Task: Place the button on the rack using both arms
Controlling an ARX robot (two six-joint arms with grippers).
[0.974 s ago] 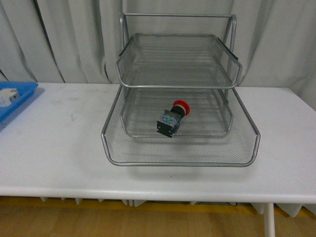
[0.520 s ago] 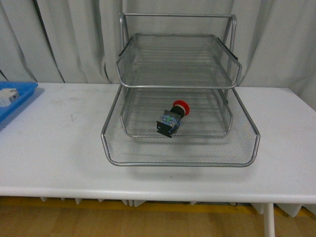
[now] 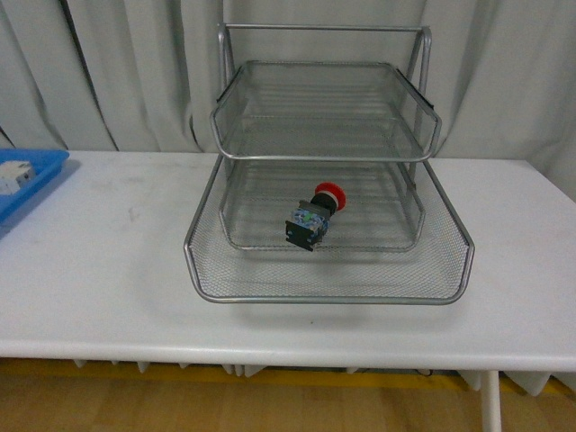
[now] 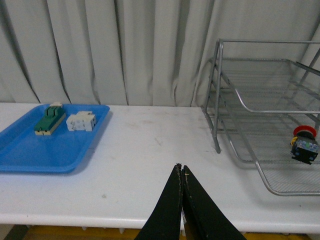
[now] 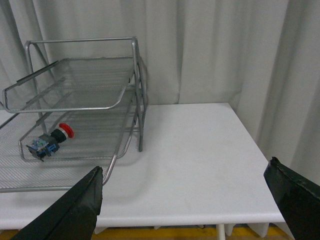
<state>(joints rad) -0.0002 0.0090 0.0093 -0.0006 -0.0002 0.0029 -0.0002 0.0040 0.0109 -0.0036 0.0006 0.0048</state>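
The left gripper [image 4: 181, 171] has its fingers pressed together on nothing, and the right gripper [image 5: 183, 170] is spread wide and empty. Each is in front of the table [image 4: 150, 150], to either side of the rack [image 3: 328, 270]. The button [image 3: 315, 216] lies on its side in one of the rack's lower tiers, near the front rim. It looks placed to me. An arm knocking the rack's frame might roll it over that rim.

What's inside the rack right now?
Only the button, on its side in the rack below the top tier, red cap toward the back. That tier looks empty. The mesh covers nothing, but which lower tier holds it is unclear.
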